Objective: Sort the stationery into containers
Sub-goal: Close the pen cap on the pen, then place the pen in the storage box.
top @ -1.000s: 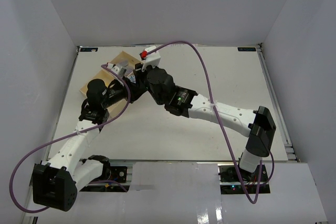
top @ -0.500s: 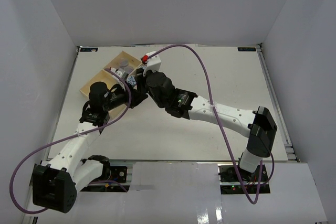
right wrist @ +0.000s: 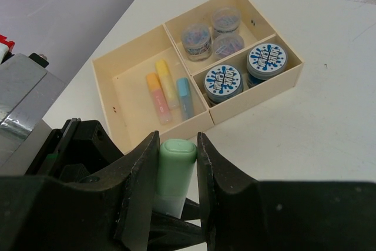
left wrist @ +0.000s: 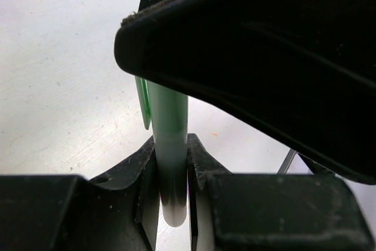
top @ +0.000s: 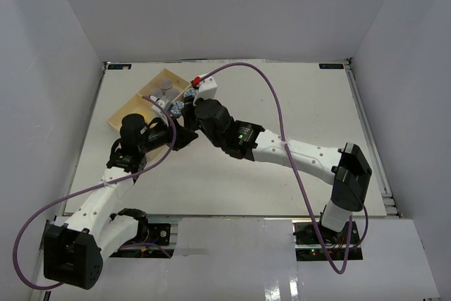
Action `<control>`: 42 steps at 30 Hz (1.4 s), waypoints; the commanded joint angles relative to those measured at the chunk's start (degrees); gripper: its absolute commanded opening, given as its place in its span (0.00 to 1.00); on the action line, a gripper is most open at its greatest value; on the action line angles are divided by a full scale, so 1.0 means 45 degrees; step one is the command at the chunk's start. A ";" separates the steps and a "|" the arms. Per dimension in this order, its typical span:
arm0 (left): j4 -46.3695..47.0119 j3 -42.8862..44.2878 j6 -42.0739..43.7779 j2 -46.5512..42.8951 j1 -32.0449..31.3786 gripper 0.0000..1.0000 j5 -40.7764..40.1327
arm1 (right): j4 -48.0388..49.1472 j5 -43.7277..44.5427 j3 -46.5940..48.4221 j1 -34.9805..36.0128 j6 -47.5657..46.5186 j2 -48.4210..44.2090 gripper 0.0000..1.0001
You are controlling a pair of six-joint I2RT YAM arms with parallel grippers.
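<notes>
A green stick (right wrist: 175, 168) with a white lower end stands between the fingers of my right gripper (right wrist: 176, 145), which is shut on its green cap. My left gripper (left wrist: 170, 152) is shut on the same stick (left wrist: 169, 127) at its white end, just below the right gripper's finger (left wrist: 264, 57). In the top view the two grippers meet at the near right of the pale-wood tray (top: 120, 116): left gripper (top: 182, 139), right gripper (top: 190, 128). The tray (right wrist: 200, 123) holds orange (right wrist: 156, 95), yellow (right wrist: 166, 82) and blue (right wrist: 185, 97) sticks, three clear tubs (right wrist: 197, 38) and two jars with blue-and-white lids (right wrist: 224, 82).
The tray lies at the far left of the white table (top: 296, 103), near the left wall. Purple cables (top: 271, 96) loop over both arms. White walls enclose the table on three sides.
My left gripper has moved slightly nearer. My right gripper has shifted slightly nearer, staying with the left gripper.
</notes>
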 commanded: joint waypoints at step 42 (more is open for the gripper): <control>0.2840 0.0648 -0.0120 -0.0216 0.0290 0.00 -0.0107 | -0.1189 -0.0062 0.2475 -0.0178 -0.1837 -0.0239 0.56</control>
